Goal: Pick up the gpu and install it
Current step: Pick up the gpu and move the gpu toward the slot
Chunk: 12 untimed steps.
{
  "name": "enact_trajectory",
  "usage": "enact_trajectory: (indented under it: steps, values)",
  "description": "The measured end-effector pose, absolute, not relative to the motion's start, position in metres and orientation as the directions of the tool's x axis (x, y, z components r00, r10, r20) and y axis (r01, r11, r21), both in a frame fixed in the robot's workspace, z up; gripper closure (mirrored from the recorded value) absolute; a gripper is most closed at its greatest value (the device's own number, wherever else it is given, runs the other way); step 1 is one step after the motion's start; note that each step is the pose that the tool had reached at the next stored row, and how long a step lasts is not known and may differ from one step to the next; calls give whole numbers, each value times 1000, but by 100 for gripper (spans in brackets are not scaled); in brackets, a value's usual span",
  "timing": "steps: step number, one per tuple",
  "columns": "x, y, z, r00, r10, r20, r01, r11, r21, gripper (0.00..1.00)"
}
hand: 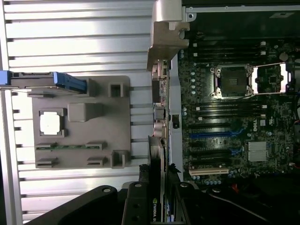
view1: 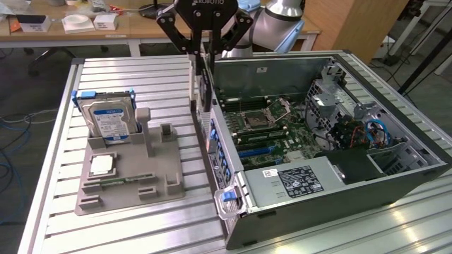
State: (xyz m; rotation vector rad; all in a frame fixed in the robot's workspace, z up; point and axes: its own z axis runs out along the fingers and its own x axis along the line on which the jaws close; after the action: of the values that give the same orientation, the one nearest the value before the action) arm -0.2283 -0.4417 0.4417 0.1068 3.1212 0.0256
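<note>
Black gpu [view1: 204, 84] sits pinched edge-on in your closed gripper [view1: 206, 50]; hold it plumb, squared to the motherboard [view1: 268, 124] slots.

Ribbed aluminium table [view1: 134, 71]; grey parts holder [view1: 169, 161] lying flat on it; open computer case [view1: 353, 211] beside holder.

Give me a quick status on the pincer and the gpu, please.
Copy: pincer shut on the gpu. Card upright, edge-on, not yet seated. In the way: case wall right below it, motherboard alongside.
</note>
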Motion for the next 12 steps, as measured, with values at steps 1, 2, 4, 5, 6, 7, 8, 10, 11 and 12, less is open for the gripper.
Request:
enact_trajectory:
  steps: [1, 2, 4, 5, 6, 7, 8, 10, 11, 12]
  values:
    - [-228, -442, 442, -997, 69, -18, 68, 998, 17, 74]
    - [-228, -442, 442, -997, 68, -18, 68, 998, 17, 74]
    - [-227, -442, 442, -997, 69, -18, 68, 998, 17, 74]
    - [-227, -442, 442, -997, 68, -18, 68, 998, 17, 74]
    - [-226, -442, 442, -997, 68, -18, 68, 998, 17, 74]
    - [-226, -442, 442, -997, 69, -18, 68, 998, 17, 74]
    - [-226, -442, 442, -997, 69, -18, 68, 998, 17, 74]
    - [-225, -442, 442, -997, 69, -18, 68, 998, 17, 74]
    - [-225, -442, 442, -997, 69, -18, 68, 998, 17, 74]
    - [-225, -442, 442, -997, 69, -18, 68, 998, 17, 74]
